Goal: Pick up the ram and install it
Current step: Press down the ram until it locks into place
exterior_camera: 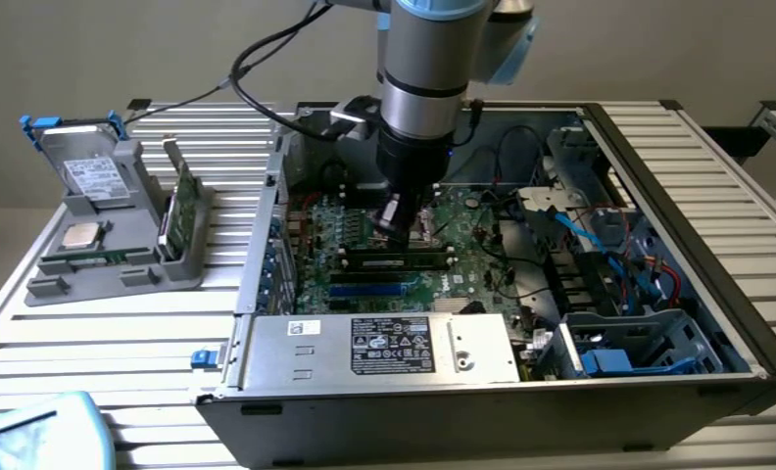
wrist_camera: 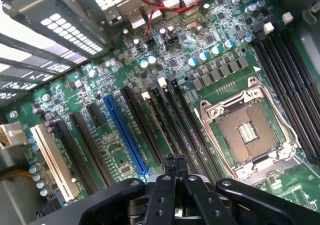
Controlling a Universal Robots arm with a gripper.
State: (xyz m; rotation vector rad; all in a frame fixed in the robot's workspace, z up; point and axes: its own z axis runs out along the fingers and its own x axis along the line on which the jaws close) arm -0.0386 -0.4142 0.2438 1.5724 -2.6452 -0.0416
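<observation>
The ram (exterior_camera: 395, 260), a long narrow dark stick with a pale label, lies along a slot on the green motherboard (exterior_camera: 473, 230) inside the open computer case. My gripper (exterior_camera: 395, 227) hangs straight down just above and behind it, close to its upper edge; I cannot tell whether they touch. In the wrist view my gripper (wrist_camera: 175, 159) is shut, its two black fingers pressed together with nothing between them, over the long black memory slots (wrist_camera: 187, 125) beside the open processor socket (wrist_camera: 247, 132).
The case walls (exterior_camera: 702, 245) and the silver power supply (exterior_camera: 375, 348) close in the motherboard. Cables (exterior_camera: 598, 235) and a blue drive cage (exterior_camera: 623, 348) fill the exterior view's right. A grey stand (exterior_camera: 114, 225) at the left holds a green card (exterior_camera: 179, 201), a processor chip (exterior_camera: 81, 233) and a drive (exterior_camera: 94, 176).
</observation>
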